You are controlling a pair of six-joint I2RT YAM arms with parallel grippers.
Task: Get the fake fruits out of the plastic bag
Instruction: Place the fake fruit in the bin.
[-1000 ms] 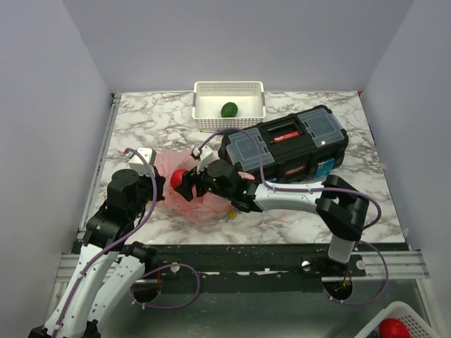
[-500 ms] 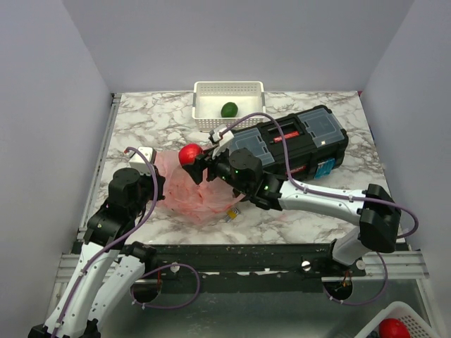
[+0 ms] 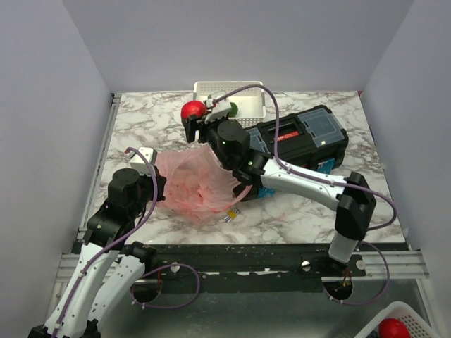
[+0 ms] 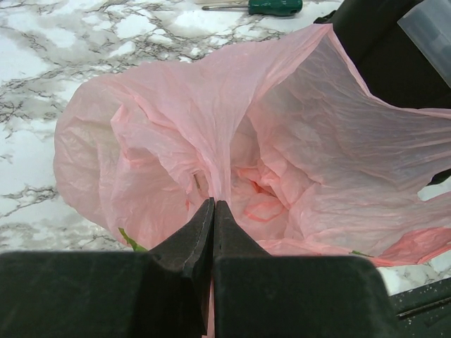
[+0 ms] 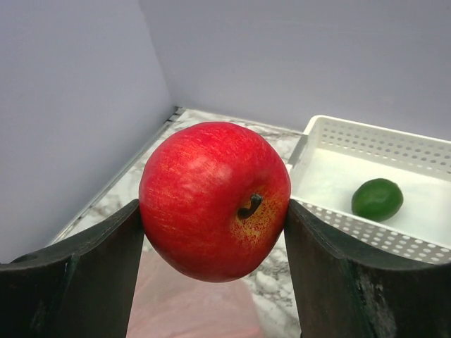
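Apple [image 5: 211, 190]: red, glossy, rigid, probably light. The right jaws pinch it across its widest girth, in the air above the tabletop [image 3: 155, 120] beside the basket [image 5: 373, 141]. The smooth skin may slip, so grip the equator. The left jaws are pressed together on the rim of the thin, limp bag [image 4: 141, 141].

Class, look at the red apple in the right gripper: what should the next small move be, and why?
Probably carry the red apple a little to the right, over the white basket. The right gripper is shut on it left of the basket's rim, and a green fruit already lies inside.
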